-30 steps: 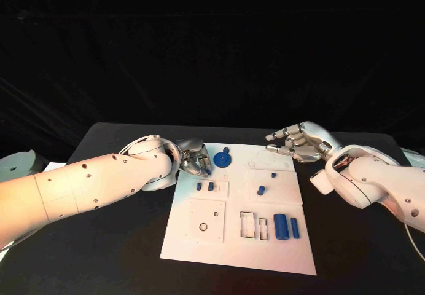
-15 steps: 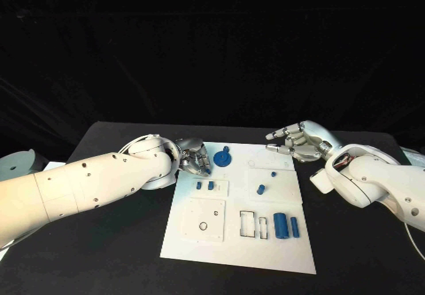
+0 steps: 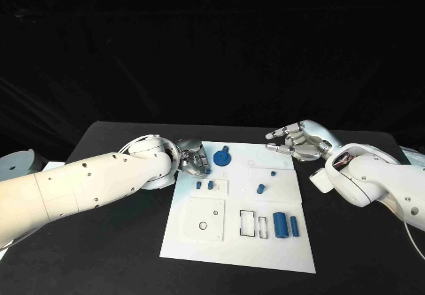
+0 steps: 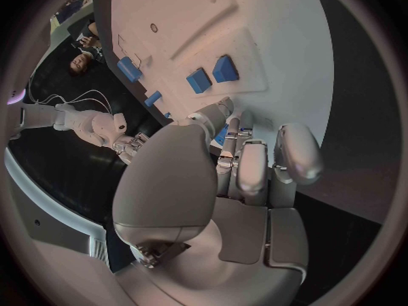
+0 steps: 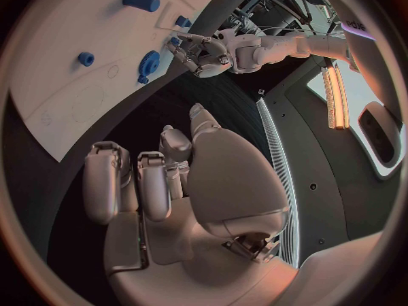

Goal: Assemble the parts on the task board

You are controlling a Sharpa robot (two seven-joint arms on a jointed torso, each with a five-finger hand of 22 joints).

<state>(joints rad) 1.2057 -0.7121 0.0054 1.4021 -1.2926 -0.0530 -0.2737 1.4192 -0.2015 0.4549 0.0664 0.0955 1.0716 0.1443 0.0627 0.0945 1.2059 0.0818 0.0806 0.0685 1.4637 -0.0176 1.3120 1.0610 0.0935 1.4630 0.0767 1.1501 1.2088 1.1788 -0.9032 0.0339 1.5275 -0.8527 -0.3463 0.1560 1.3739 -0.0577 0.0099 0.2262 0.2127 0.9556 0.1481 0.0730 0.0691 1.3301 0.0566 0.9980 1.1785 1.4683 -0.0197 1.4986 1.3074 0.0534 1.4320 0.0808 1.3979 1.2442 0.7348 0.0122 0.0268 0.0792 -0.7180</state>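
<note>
The white task board (image 3: 232, 246) lies in the middle of the black table. A blue gear (image 3: 222, 159) sits near its far left corner. My left hand (image 3: 192, 158) is right beside the gear with its fingers curled toward it. In the left wrist view a bit of blue (image 4: 223, 134) shows between the fingertips, but I cannot tell if it is held. Two small blue blocks (image 3: 204, 184) lie just nearer than the gear. My right hand (image 3: 296, 142) hovers past the board's far right corner, fingers loosely bent and apart, holding nothing.
A blue peg (image 3: 260, 189) and a smaller blue stud (image 3: 274, 174) stand mid-board. Two blue cylinders (image 3: 286, 225) lie at the near right, beside outlined rectangular slots (image 3: 249, 224). A pale round object (image 3: 16, 163) sits at the table's left edge.
</note>
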